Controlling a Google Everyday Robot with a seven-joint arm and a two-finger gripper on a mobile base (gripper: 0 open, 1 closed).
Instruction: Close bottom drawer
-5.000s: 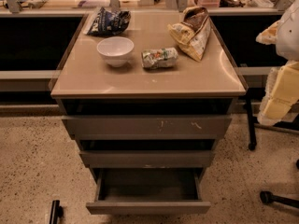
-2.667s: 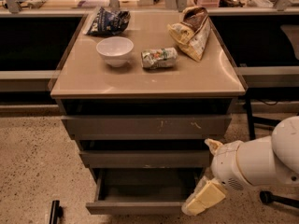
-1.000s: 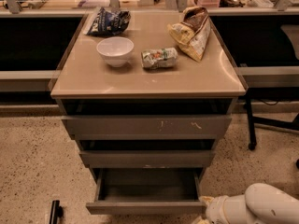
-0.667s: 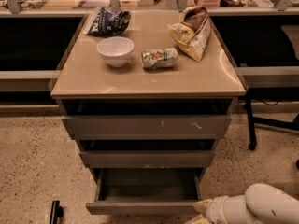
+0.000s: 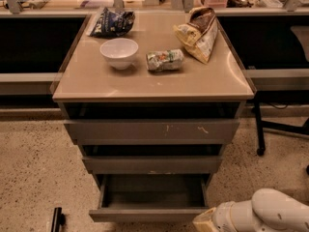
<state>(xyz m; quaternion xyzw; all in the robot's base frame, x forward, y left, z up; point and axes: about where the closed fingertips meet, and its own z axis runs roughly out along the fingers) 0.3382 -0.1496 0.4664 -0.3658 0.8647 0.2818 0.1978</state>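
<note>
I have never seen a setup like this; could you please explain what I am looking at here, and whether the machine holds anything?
This is one camera view, looking down at the front of a small cabinet; where the camera is mounted is not recorded. The white rounded shape at the lower right is the robot's arm. The tan tip at its end is the end effector, the part that grasps. It sits low, just right of the bottom drawer, which is pulled out and is meant to be pushed shut. I see nothing held. On the cabinet top are a white bowl, what looks like a can on its side, a dark snack bag and a tan snack bag.
</note>
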